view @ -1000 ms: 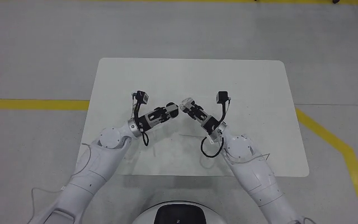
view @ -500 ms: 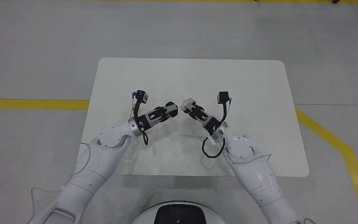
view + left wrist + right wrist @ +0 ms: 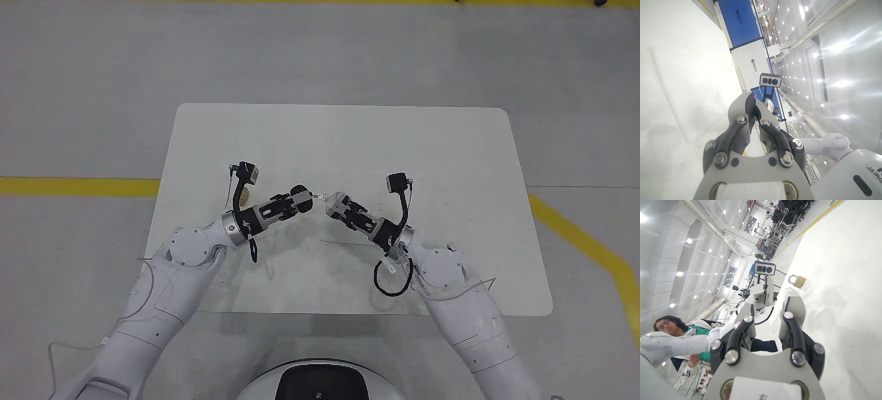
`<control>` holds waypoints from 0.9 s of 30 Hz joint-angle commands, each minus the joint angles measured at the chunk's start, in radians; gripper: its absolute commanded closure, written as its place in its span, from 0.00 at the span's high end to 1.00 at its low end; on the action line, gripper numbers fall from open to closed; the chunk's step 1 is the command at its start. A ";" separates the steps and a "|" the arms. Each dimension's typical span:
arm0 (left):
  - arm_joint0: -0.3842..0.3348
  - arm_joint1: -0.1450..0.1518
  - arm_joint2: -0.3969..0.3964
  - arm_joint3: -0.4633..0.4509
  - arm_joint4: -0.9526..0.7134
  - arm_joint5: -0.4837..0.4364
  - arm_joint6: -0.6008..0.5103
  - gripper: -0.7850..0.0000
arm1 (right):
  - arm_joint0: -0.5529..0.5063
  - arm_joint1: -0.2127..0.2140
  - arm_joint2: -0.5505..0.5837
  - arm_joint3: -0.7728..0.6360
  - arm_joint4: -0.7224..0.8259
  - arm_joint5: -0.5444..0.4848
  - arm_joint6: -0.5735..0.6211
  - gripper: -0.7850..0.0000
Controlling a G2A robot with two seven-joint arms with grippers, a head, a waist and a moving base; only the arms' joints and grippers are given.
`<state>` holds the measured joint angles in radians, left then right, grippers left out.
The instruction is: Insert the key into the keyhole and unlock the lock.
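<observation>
Top view: left gripper (image 3: 300,197) and right gripper (image 3: 336,203) tip to tip near the centre of the table (image 3: 450,150), nothing inserted yet, so the whole unlock probably remains. Left wrist: pressed together, can't tell if pinching the key. Right wrist: spread and empty, padlock (image 3: 798,281) lying flat on the table just past the fingertips, shackle apparently closed.

Industrial robotics lab or test hall. The top view shows a grey poured floor (image 3: 100,70) marked with yellow tape lines (image 3: 70,186) and one plain white work table (image 3: 450,150). The wrist views show a high white ceiling with rows of round lamps (image 3: 806,8), blue and white partition panels (image 3: 740,24), and racks of equipment and workstations (image 3: 780,222) along the far side.
</observation>
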<state>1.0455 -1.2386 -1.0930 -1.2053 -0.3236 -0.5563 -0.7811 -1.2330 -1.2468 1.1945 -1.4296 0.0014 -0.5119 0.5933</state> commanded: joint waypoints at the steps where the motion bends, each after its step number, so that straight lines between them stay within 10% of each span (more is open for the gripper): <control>1: 0.006 0.003 -0.008 -0.007 0.003 -0.010 -0.016 0.00 | -0.010 0.007 0.028 -0.006 0.003 -0.009 0.017 0.82; 18: 0.059 0.024 -0.019 -0.075 0.049 -0.047 -0.116 0.00 | -0.011 0.033 0.029 -0.094 -0.035 0.023 0.197 0.35; 23: 0.073 0.026 -0.015 -0.080 0.061 -0.062 -0.108 0.00 | -0.013 0.036 0.017 -0.093 -0.039 0.027 0.211 0.00; 27: 0.075 0.025 -0.010 -0.076 0.060 -0.072 -0.097 0.00 | -0.020 0.040 0.018 -0.090 -0.034 0.023 0.213 0.00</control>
<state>1.1203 -1.2132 -1.1054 -1.2815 -0.2653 -0.6257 -0.8786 -1.2519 -1.2075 1.2118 -1.5195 -0.0337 -0.4874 0.8061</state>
